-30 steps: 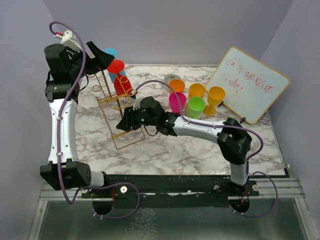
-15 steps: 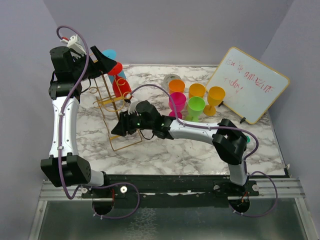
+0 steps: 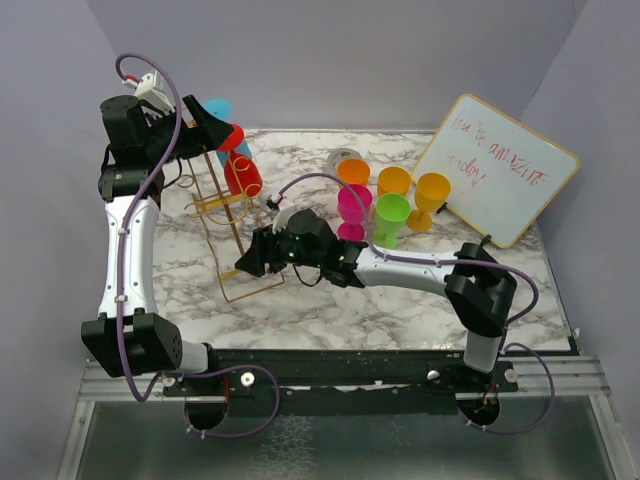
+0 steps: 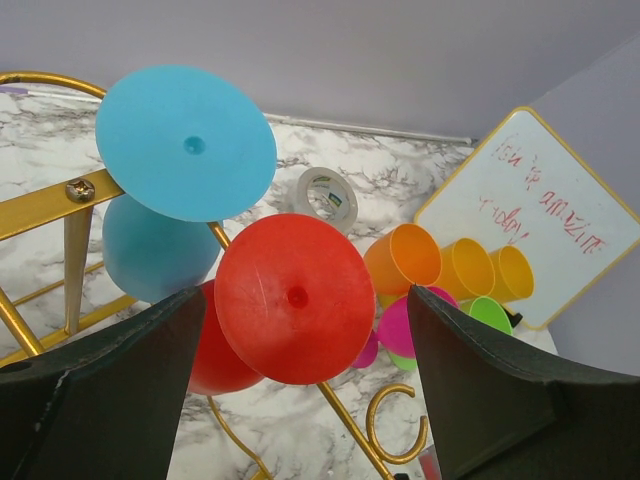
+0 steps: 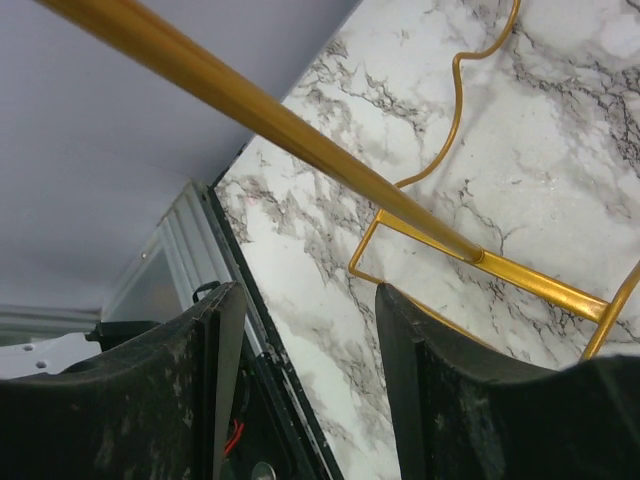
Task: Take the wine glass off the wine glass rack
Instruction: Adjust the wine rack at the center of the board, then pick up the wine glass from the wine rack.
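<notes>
While the left gripper (image 4: 300,335) is waiting open, one finger on each side of the red wine glass (image 4: 297,296) and not yet pinching it, the glass is hanging upside down on an arm of the wine glass rack (image 4: 77,265), just beside a blue glass (image 4: 185,143). The right gripper (image 5: 310,300) is also standing open, low beside the rack's post. In my judgement the left should be closing on the stem, then sliding the glass outward along the arm, with the right bracing the rack against tipping.
</notes>
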`<state>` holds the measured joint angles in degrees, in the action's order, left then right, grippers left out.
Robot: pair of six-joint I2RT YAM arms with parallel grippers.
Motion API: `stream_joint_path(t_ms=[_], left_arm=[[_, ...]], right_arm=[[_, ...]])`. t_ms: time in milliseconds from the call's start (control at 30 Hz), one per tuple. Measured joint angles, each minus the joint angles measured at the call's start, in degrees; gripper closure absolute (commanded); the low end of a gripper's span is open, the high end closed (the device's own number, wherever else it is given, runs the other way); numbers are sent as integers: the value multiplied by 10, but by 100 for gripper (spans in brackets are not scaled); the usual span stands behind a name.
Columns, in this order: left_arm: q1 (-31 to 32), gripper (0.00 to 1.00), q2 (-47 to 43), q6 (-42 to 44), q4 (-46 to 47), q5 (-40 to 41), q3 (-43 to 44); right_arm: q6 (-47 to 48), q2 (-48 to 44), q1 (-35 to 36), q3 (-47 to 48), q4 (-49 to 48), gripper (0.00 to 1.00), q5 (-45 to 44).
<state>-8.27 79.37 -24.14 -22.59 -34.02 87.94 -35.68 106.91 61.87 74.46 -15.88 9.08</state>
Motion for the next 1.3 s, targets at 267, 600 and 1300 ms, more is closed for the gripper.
stream_joint_path(t_ms=[267,600,1300], left_arm=[[0,18,0,1,6,0,-3],[0,17,1,29,-9,0,2],[9,8,-49,23,-14,-1,26]], right_arm=[[19,-60,0,-30,-12,39,-43],[59,-170,0,-79,52,35,-154],[34,12,-159,367,282,34,-13]])
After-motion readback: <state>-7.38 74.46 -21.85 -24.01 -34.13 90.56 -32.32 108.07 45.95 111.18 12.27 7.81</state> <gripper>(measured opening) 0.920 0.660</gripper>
